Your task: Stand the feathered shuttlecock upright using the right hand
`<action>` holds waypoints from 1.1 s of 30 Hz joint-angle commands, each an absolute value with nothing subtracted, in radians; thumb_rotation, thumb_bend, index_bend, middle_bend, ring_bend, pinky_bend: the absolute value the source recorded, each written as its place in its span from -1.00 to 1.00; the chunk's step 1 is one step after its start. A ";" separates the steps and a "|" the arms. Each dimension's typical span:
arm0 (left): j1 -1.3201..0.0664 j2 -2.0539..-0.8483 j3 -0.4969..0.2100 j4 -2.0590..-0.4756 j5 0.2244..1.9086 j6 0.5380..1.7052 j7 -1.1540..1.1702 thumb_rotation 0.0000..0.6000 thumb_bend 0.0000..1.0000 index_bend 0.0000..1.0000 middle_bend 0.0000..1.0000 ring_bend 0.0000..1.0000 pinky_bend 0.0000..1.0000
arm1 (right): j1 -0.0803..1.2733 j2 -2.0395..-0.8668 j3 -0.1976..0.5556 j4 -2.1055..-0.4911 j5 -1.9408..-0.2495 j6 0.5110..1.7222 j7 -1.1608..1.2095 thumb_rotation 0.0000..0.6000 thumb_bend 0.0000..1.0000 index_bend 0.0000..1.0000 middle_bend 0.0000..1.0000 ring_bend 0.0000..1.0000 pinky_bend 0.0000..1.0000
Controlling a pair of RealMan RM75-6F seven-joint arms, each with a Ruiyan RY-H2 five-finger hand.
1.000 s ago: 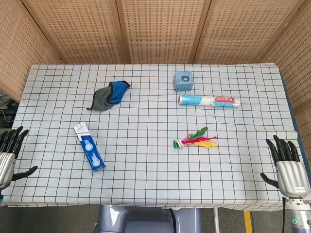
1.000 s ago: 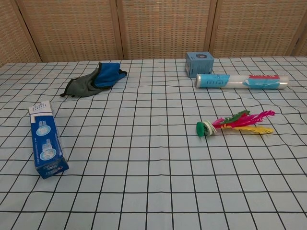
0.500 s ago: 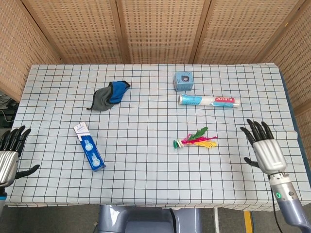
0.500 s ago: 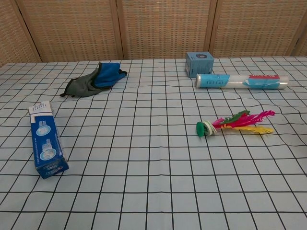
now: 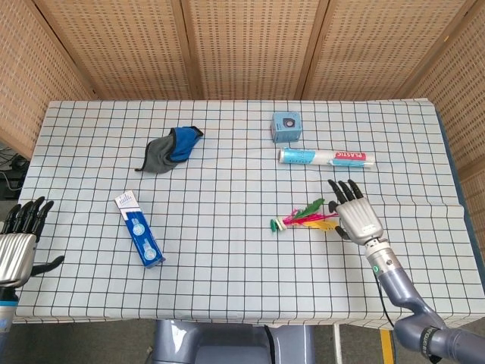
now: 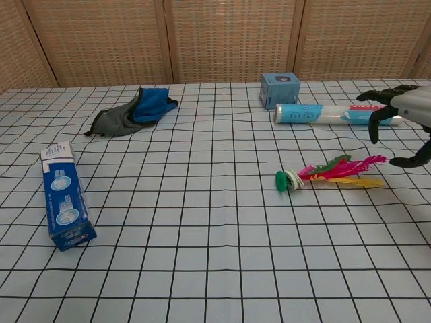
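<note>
The feathered shuttlecock [image 5: 305, 218] [image 6: 328, 174] lies on its side on the checked tablecloth, its green and white base pointing left and its pink, green and yellow feathers pointing right. My right hand [image 5: 355, 213] [image 6: 403, 114] hovers open just right of the feather tips, fingers spread, holding nothing. My left hand [image 5: 19, 243] hangs open off the table's left front corner, far from the shuttlecock; the chest view does not show it.
A plastic-wrap roll [image 5: 326, 158] [image 6: 339, 113] and a small blue box [image 5: 286, 127] [image 6: 279, 89] lie behind the shuttlecock. A blue and grey cloth [image 5: 170, 147] [image 6: 130, 110] sits at the back left. A blue carton [image 5: 139, 229] [image 6: 62, 197] lies front left.
My right hand has swept in from the table's right front edge to just right of the shuttlecock's feathers and now shows in the chest view. The shuttlecock has not moved.
</note>
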State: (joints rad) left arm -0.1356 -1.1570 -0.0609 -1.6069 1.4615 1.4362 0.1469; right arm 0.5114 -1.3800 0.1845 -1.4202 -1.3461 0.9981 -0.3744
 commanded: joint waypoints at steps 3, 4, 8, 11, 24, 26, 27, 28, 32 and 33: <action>-0.139 -1.162 -0.063 -1.602 1.458 1.434 0.151 1.00 -1.00 -1.00 -1.00 -1.00 -1.00 | 0.544 -1.422 0.182 -1.370 -1.308 0.970 -0.411 1.00 -0.06 -0.07 -1.00 -1.00 -1.00; -0.139 -1.162 -0.062 -1.602 1.459 1.434 0.152 1.00 -1.00 -1.00 -1.00 -1.00 -1.00 | 0.548 -1.427 0.181 -1.363 -1.299 0.965 -0.417 1.00 -0.05 -0.07 -1.00 -1.00 -1.00; -0.139 -1.163 -0.060 -1.602 1.461 1.435 0.155 1.00 -1.00 -1.00 -1.00 -1.00 -1.00 | 0.559 -1.447 0.179 -1.340 -1.268 0.952 -0.427 1.00 -0.02 -0.08 -1.00 -1.00 -1.00; -0.141 -1.163 -0.060 -1.603 1.460 1.433 0.156 1.00 -1.00 -1.00 -1.00 -1.00 -1.00 | 0.565 -1.458 0.173 -1.326 -1.259 0.948 -0.427 1.00 0.01 -0.08 -1.00 -1.00 -1.00; -0.144 -1.166 -0.062 -1.604 1.458 1.436 0.160 1.00 -1.00 -1.00 -1.00 -1.00 -1.00 | 0.590 -1.504 0.165 -1.241 -1.248 0.943 -0.387 1.00 0.10 0.06 -1.00 -1.00 -1.00; -0.145 -1.166 -0.063 -1.604 1.456 1.436 0.159 1.00 -1.00 -1.00 -1.00 -1.00 -1.00 | 0.592 -1.507 0.162 -1.235 -1.247 0.940 -0.382 1.00 0.13 0.09 -1.00 -1.00 -1.00; -0.145 -1.166 -0.064 -1.602 1.453 1.434 0.160 1.00 -1.00 -1.00 -1.00 -1.00 -1.00 | 0.594 -1.509 0.161 -1.235 -1.245 0.937 -0.376 1.00 0.14 0.10 -1.00 -1.00 -1.00; -0.146 -1.166 -0.064 -1.601 1.453 1.434 0.161 1.00 -1.00 -1.00 -1.00 -1.00 -1.00 | 0.596 -1.511 0.160 -1.231 -1.247 0.937 -0.376 1.00 0.15 0.10 -1.00 -1.00 -1.00; -0.147 -1.168 -0.064 -1.601 1.453 1.434 0.164 1.00 -1.00 -1.00 -1.00 -1.00 -1.00 | 0.601 -1.520 0.158 -1.219 -1.241 0.937 -0.378 1.00 0.20 0.12 -1.00 -1.00 -1.00; -0.147 -1.169 -0.063 -1.601 1.452 1.433 0.164 1.00 -1.00 -1.00 -1.00 -1.00 -1.00 | 0.602 -1.522 0.159 -1.217 -1.239 0.937 -0.378 1.00 0.21 0.15 -1.00 -1.00 -1.00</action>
State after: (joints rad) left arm -0.1467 -1.1687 -0.0632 -1.6009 1.4525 1.4335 0.1637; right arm 0.6016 -1.5216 0.1586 -1.2176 -1.2395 0.9370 -0.3779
